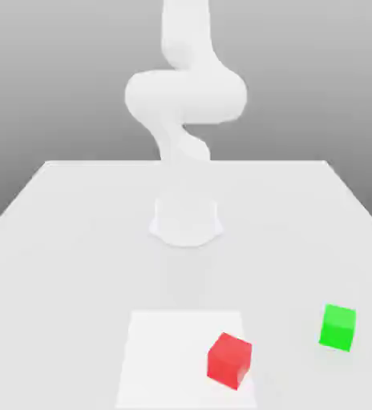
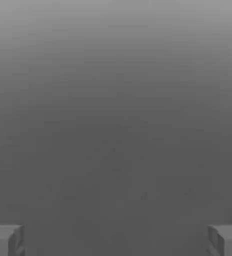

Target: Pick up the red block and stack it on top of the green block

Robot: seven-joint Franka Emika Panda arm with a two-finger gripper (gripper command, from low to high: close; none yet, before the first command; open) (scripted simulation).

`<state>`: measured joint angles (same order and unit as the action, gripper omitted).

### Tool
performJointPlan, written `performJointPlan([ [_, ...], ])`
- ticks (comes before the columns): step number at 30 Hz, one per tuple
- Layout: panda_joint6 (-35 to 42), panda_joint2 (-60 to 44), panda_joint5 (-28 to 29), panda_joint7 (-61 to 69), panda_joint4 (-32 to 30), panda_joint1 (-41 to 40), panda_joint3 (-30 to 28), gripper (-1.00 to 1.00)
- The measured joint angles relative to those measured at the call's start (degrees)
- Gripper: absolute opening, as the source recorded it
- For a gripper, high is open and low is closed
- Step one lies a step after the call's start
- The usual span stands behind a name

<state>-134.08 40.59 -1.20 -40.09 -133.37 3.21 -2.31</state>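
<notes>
My arm [image 1: 186, 96]: rises from the far part of the surface in the exterior view; its upper part is cut off by the top edge.
My arm's outline: pale against pale, hard to make out where the lower part meets the surface.
My fingers [image 2: 0, 244]: cut off at the lower corners of the hand view, so their full form cannot be read.
Surface [image 1: 85, 264]: pale; its sides and near part run out of the exterior view.
White patch [image 1: 165, 360]: lies on the near part of the surface; its near end reaches the bottom edge of the exterior view, and I cannot tell whether it finishes there. One stretch of its right-hand edge is covered by the red block.
Block faces: the far sides and undersides of both blocks are hidden.
Count, blocks: two, being one red and one green.
Count, other items: one arm, one white patch, one surface, two fingers.
Red block [image 1: 229, 361]: on the white patch, by its edge on the exterior view's right, turned askew to that edge.
Green block [image 1: 337, 327]: on the bare surface, to the exterior view's right of the patch, apart from the red block and a little farther back.
Stack: unmade; the blocks stand separately.
My hand [image 2: 116, 241]: fingers wide apart, with plain grey between them in the hand view.
</notes>
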Motion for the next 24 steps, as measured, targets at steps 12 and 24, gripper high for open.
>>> performJointPlan([
  [12,-11.0,-25.6,-6.5,28.2,-7.6,12.2,-7.4,0.00],
  [24,-23.1,-49.3,-3.2,47.5,-14.5,15.4,-7.0,0.00],
])
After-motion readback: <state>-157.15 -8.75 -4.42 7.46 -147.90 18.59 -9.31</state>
